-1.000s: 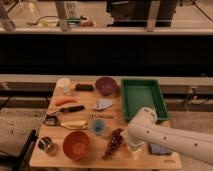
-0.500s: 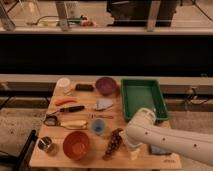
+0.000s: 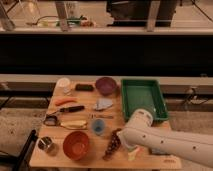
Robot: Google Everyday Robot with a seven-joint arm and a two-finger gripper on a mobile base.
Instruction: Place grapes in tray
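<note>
The grapes (image 3: 112, 145), a tapering dark purple-brown bunch, lie on the wooden table (image 3: 60, 157) near its front edge, right of the orange bowl (image 3: 76, 144). The green tray (image 3: 143, 98) stands at the table's right rear, its bottom bare. My white arm (image 3: 165, 141) comes in from the lower right. My gripper (image 3: 121, 141) sits at the arm's end right beside the grapes, over their right side. The arm's bulk hides most of it.
A purple bowl (image 3: 105, 85), a white cup (image 3: 63, 83), a dark block (image 3: 84, 87), an orange carrot-like item (image 3: 65, 101), a black-handled knife (image 3: 70, 109), a blue cup (image 3: 98, 126), a metal cup (image 3: 45, 145) and a yellow item (image 3: 74, 124) are spread over the table.
My arm has shifted slightly left, bringing its end closer over the grapes. The grapes have not moved.
</note>
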